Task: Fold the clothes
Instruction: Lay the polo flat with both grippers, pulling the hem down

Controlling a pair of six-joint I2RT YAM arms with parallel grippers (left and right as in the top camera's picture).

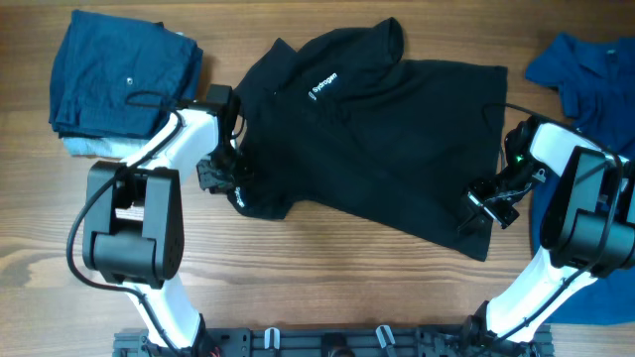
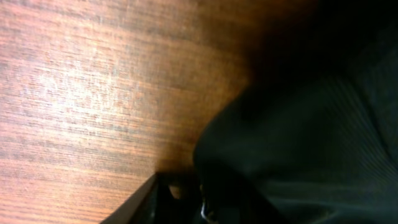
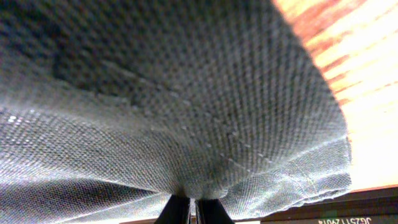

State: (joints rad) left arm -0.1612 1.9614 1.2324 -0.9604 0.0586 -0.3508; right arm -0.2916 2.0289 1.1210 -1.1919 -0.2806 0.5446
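The clothes, a black polo shirt (image 1: 387, 139), lie spread across the middle of the wooden table, collar at the left side and white chest lettering (image 1: 324, 87) facing up. My left gripper (image 1: 226, 183) sits at the shirt's left sleeve. In the left wrist view black cloth (image 2: 311, 137) bunches up against the dark fingers (image 2: 140, 208), and the jaws are too dark to read. My right gripper (image 1: 484, 208) is at the shirt's lower right hem corner. In the right wrist view that gripper (image 3: 194, 208) is shut on the hem (image 3: 174, 93), which drapes from its tips.
A folded navy stack (image 1: 119, 74) with a pale blue garment (image 1: 94, 147) under it lies at the far left. A bright blue shirt (image 1: 585, 69) lies at the right edge, behind the right arm. A black rail (image 1: 337, 342) runs along the front edge.
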